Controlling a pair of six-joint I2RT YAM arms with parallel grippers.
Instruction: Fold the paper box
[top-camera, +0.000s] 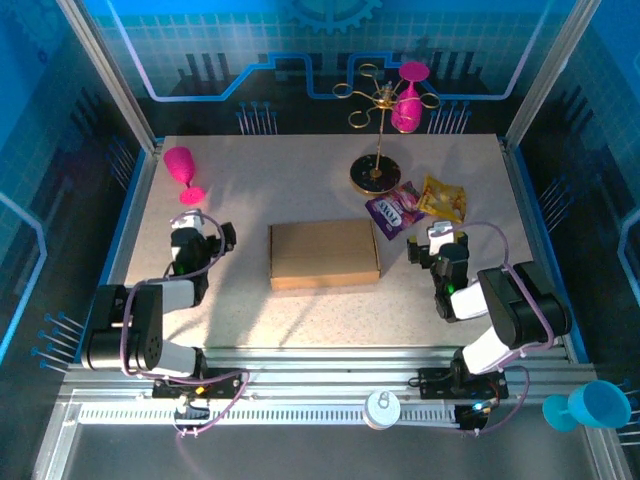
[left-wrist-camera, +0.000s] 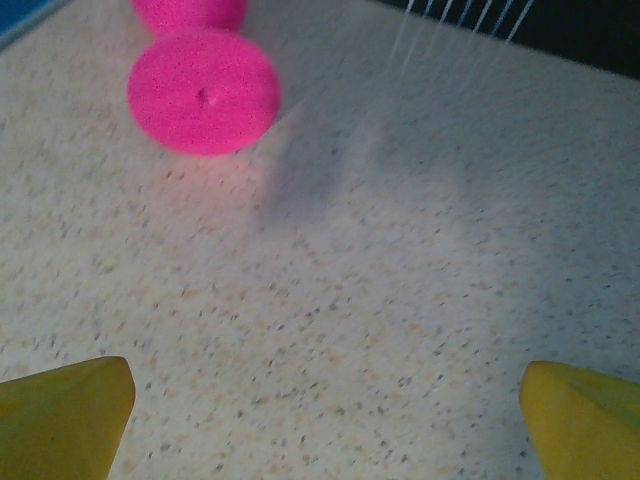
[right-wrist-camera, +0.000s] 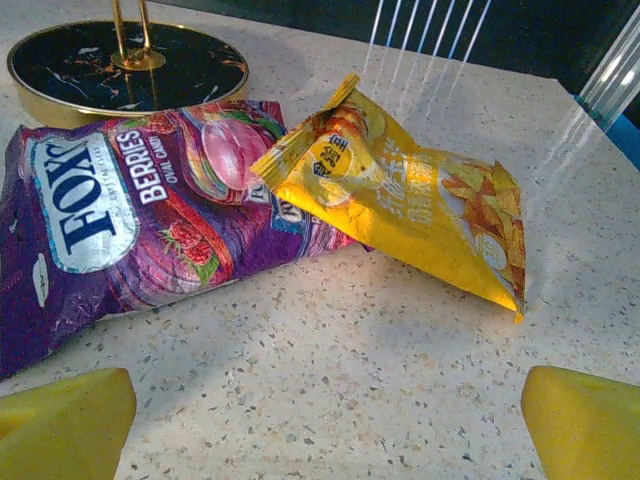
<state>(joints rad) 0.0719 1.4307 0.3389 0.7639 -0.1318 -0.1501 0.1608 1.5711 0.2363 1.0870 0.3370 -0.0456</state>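
Note:
The paper box (top-camera: 324, 254) is a plain brown carton lying closed and flat in the middle of the table. My left gripper (top-camera: 193, 224) hovers to the box's left, a hand's width away from it. Its yellow fingertips (left-wrist-camera: 65, 415) stand wide apart over bare table, so it is open and empty. To the right of the box, my right gripper (top-camera: 437, 238) is also open, with its yellow fingertips (right-wrist-camera: 70, 420) spread over bare tabletop just short of the snack packets.
A purple candy packet (right-wrist-camera: 120, 220) and a yellow chip packet (right-wrist-camera: 410, 205) lie right of the box, ahead of the right gripper. Behind them is a gold stand (top-camera: 380, 172) holding a pink goblet (top-camera: 407, 95). Another pink goblet (left-wrist-camera: 200, 85) lies back left. A blue cup (top-camera: 590, 405) sits off-table, front right.

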